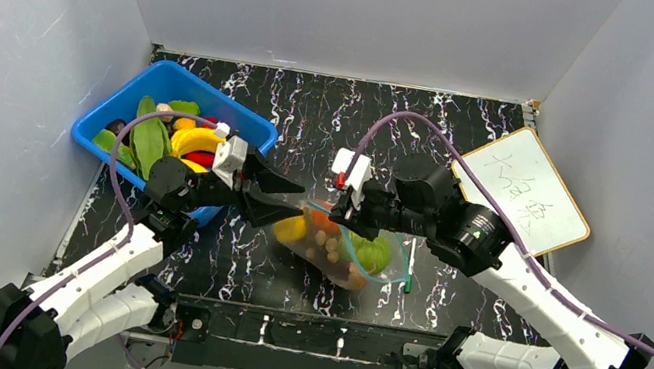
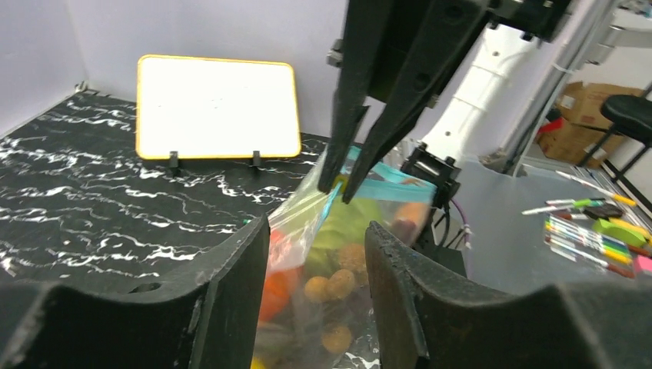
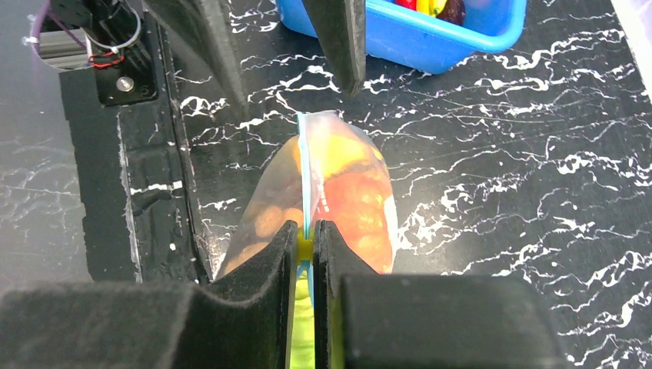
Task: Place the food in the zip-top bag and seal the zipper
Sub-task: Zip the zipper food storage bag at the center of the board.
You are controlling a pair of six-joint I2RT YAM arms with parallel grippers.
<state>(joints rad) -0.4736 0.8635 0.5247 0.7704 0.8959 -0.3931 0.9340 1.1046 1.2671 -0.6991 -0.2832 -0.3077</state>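
The clear zip-top bag point(image 1: 337, 247) hangs from my right gripper over the black marbled table, holding food: orange, green, yellow and small brown pieces point(image 2: 338, 284). My right gripper point(image 3: 306, 231) is shut on the teal zipper point(image 3: 304, 169), pinching it at a small yellow piece. It holds that bag edge up off the table. My left gripper point(image 1: 292, 202) is open at the bag's other end, its fingers point(image 2: 238, 284) apart just short of the bag's corner with nothing between them. More food point(image 1: 175, 132) sits in the blue bin.
The blue bin point(image 1: 117, 112) stands at the back left, just behind my left arm. A yellow-framed whiteboard point(image 1: 525, 189) leans at the back right. A small green pen point(image 1: 411, 260) lies just right of the bag.
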